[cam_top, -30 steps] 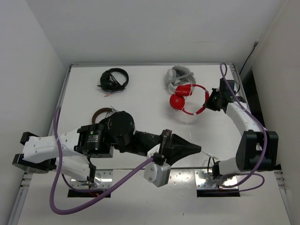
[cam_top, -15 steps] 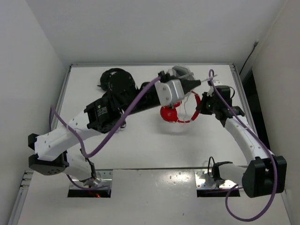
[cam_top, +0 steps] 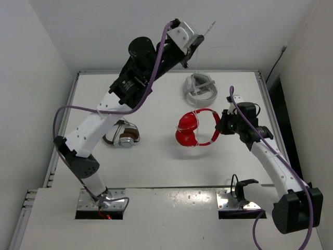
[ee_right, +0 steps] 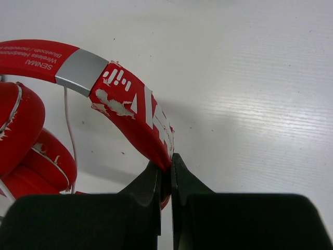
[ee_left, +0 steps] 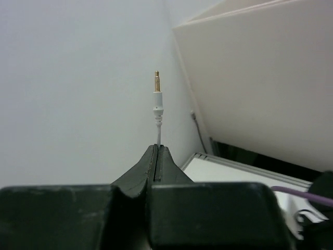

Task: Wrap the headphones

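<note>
Held above mid-table is one pair of red headphones (cam_top: pixel 186 136), with two more nearby, a grey-white headset (cam_top: pixel 200 88) and a brown-and-silver headset (cam_top: pixel 122 136). The right gripper (ee_right: pixel 166 162) is closed tight on its headband (ee_right: pixel 130 110); the left gripper (ee_left: pixel 157 150), raised high, pinches the white cable (ee_left: pixel 157 134) just below its plug (ee_left: pixel 157 96).

Earcups (ee_right: pixel 21 130) of headphones (ee_right: pixel 130 112) cut off left.

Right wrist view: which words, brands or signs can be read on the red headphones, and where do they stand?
"SENMAI": white, upside down, on the headband of the red headphones, left of the silver sleeve.
"Wireless Headphones Bluetooth": smaller line beside it; the rest is too blurred.
White bar logo and large letters further along: worn, unreadable.
</note>
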